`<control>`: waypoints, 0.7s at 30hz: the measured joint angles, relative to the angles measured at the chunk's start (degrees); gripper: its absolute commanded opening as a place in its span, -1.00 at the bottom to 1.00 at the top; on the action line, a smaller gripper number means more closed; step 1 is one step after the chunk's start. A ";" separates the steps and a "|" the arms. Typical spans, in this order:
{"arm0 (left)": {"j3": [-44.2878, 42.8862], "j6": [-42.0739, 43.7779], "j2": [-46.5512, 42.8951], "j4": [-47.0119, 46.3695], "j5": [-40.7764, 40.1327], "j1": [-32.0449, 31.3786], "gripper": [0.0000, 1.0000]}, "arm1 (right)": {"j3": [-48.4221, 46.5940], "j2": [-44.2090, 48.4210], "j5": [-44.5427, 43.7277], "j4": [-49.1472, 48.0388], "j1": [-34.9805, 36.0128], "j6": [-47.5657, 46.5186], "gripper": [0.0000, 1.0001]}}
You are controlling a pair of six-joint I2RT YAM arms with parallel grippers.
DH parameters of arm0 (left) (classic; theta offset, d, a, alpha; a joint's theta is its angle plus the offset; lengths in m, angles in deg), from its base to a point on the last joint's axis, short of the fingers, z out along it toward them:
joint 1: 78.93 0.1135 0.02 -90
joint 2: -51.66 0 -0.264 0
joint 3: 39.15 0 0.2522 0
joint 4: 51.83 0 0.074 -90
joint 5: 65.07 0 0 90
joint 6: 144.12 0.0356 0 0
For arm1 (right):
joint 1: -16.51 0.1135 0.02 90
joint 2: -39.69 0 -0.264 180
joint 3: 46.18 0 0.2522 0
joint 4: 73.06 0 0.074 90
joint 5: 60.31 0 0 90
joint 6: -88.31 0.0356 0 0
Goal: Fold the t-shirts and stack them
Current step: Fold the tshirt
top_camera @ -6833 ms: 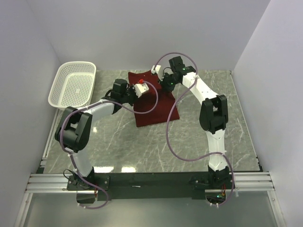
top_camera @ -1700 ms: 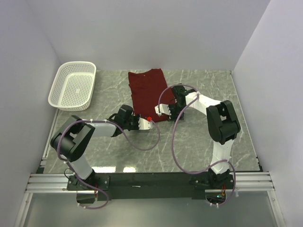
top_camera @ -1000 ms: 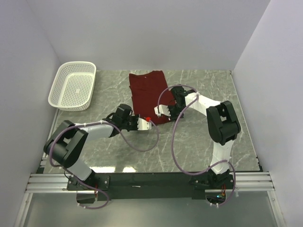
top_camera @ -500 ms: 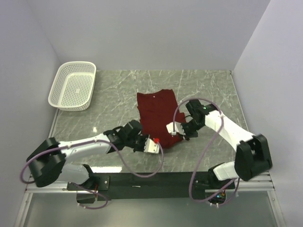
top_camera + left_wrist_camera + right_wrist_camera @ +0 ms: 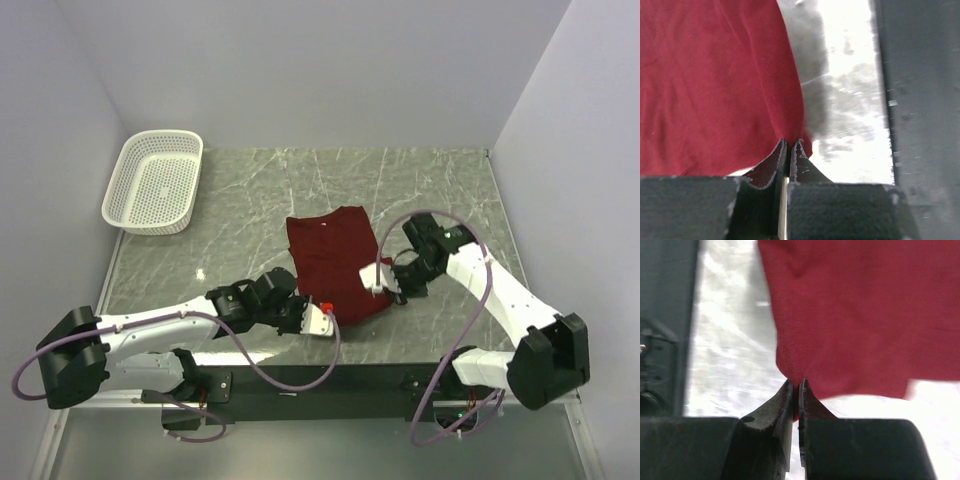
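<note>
my left tool (image 5: 789, 145) is clenched on the near hem of the dark red t-shirt (image 5: 335, 262), at its 7 o'clock corner. my right tool (image 5: 795, 385) is clenched on the 5 o'clock corner. the t-shirt lies as a rough rectangle mid counter (image 5: 250, 190), toward 6 o'clock. the white basket (image 5: 155, 180) is at 10 o'clock, well apart.

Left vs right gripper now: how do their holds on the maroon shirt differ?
The left gripper pinches the t-shirt's near-left corner; the right gripper pinches its near-right corner. The left gripper sits closer to the table's front edge than the right gripper. Shared: both are shut on the cloth.
</note>
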 measured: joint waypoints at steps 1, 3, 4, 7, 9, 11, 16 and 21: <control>-0.52 0.44 0.68 0.42 -0.07 0.87 -0.99 | -2.43 -1.38 0.04 0.20 -0.33 0.04 -1.00; -1.77 1.33 1.88 0.74 -0.11 3.58 -0.99 | -7.74 -4.42 0.11 0.46 -1.11 0.15 -1.00; -2.40 1.84 2.19 0.72 -0.17 5.14 -0.99 | -10.82 -6.21 0.28 0.37 -1.70 0.20 -1.00; -4.59 3.65 2.29 0.63 -0.17 10.51 -0.99 | -18.71 -11.43 0.70 0.13 -3.08 0.66 -1.00; -6.64 5.01 2.78 0.48 -0.24 13.73 -0.99 | -23.28 -14.78 1.29 0.46 -3.45 1.07 -1.00; -9.03 6.38 4.31 -0.02 -0.24 16.39 -0.99 | -27.32 -18.12 2.01 0.46 -3.61 1.64 -1.00; -11.41 9.01 7.61 -2.27 -0.55 21.20 -0.99 | -35.19 -25.00 3.37 -0.22 -3.78 4.24 -1.00; -12.44 10.62 9.40 -4.33 -1.03 25.00 -0.99 | -41.77 -29.83 4.24 -1.38 -3.80 7.58 -1.00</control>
